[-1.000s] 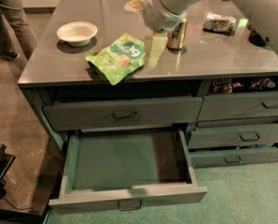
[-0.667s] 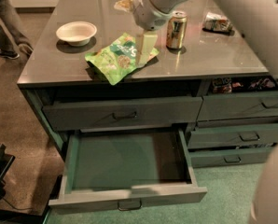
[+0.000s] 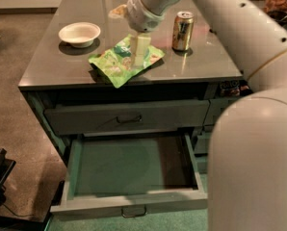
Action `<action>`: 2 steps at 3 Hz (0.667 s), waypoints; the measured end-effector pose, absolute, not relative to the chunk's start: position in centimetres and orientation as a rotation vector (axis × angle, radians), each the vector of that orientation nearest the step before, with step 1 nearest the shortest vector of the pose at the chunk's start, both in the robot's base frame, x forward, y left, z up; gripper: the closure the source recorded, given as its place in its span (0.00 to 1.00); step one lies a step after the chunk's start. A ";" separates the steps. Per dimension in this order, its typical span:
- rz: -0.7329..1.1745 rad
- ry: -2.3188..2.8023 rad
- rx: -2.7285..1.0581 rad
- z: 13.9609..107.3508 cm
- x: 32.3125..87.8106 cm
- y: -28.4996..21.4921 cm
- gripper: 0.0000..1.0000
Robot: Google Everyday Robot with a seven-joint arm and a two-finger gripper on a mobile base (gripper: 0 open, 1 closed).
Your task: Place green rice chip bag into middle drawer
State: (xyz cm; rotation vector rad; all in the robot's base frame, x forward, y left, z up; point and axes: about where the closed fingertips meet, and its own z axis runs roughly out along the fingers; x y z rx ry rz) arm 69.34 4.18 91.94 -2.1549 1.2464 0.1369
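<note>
The green rice chip bag lies flat on the grey counter, near its front edge. My gripper points down at a slant over the right half of the bag, its tips still above the bag's surface. The middle drawer is pulled wide open below the counter, and its green inner tray has nothing in it. My arm fills the right side of the view and hides the right-hand drawers.
A white bowl stands at the counter's back left. A gold drink can stands upright right of the gripper. The top drawer above the open one is shut. A jar is at the far right.
My gripper has moved left from beside the can and come down a little, above the bag. The arm has swung in to fill the right of the view. The bag and drawer have not moved.
</note>
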 end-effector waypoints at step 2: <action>0.331 1.317 -2.205 87.8 69.3 5.1 0.00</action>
